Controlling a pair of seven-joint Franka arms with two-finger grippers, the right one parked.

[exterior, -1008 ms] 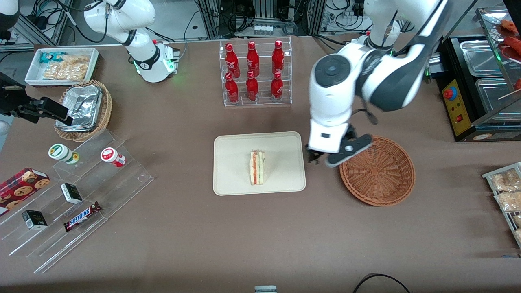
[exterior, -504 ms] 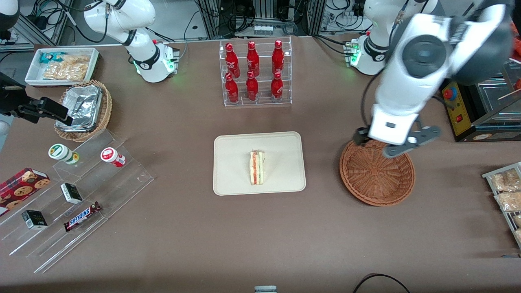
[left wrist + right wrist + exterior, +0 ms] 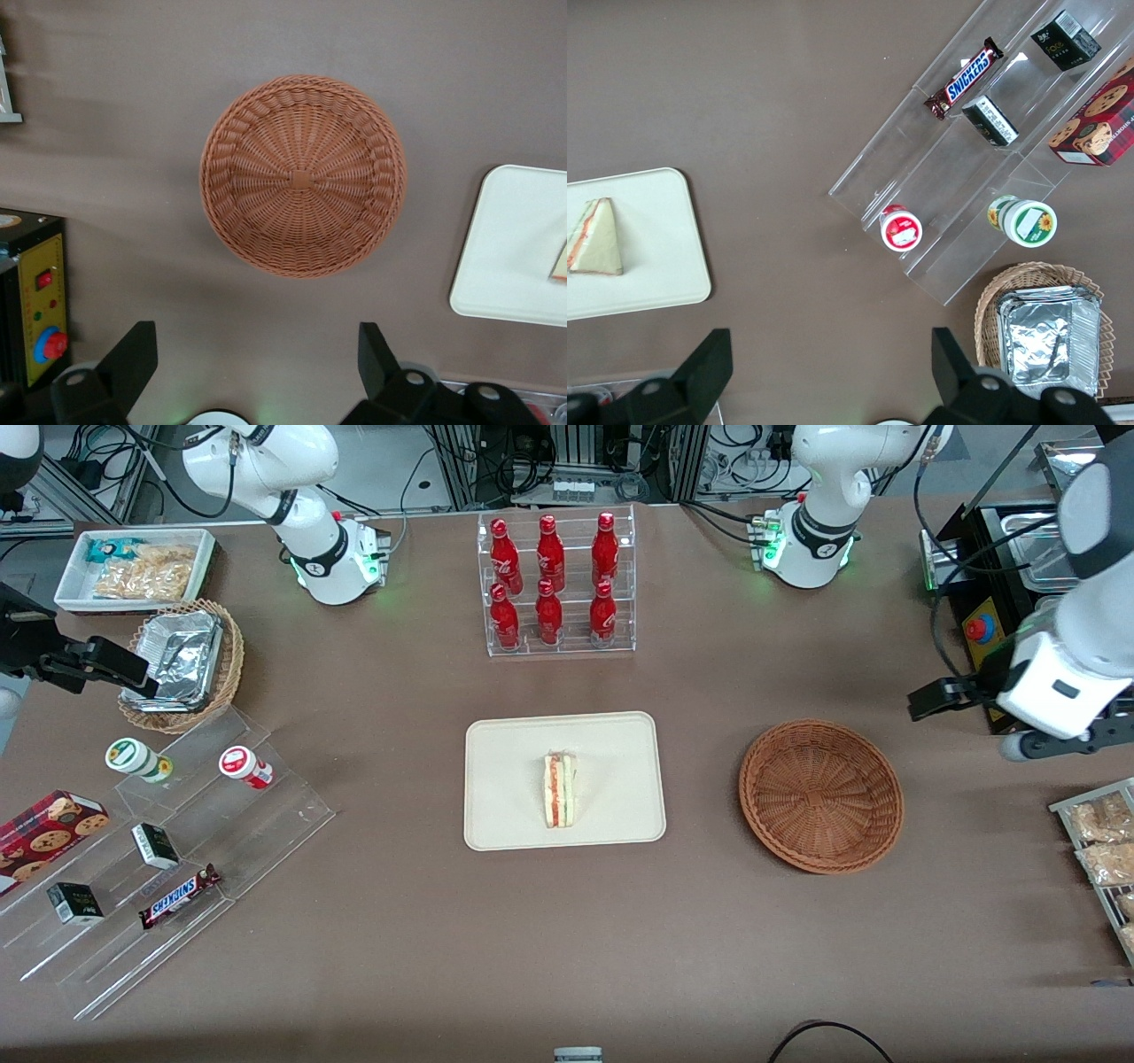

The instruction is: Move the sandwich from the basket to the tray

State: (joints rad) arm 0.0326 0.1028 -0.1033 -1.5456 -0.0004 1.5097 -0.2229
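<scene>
- The sandwich lies on the tray, near its middle, standing on its edge with the filling layers facing up. It is in the same place as one second ago.
- The basket has nothing in it and stands beside the tray, toward the working arm's end of the table; it has not shifted.
- The gripper has moved away: one second ago it was between the tray and the basket, half a second ago above the basket's rim farther from the front camera, and now it hangs well apart from the basket, near the black box with the red button.
- In the left wrist view its two fingers are spread wide apart, released, holding nothing, and the basket shows between them from above.
</scene>
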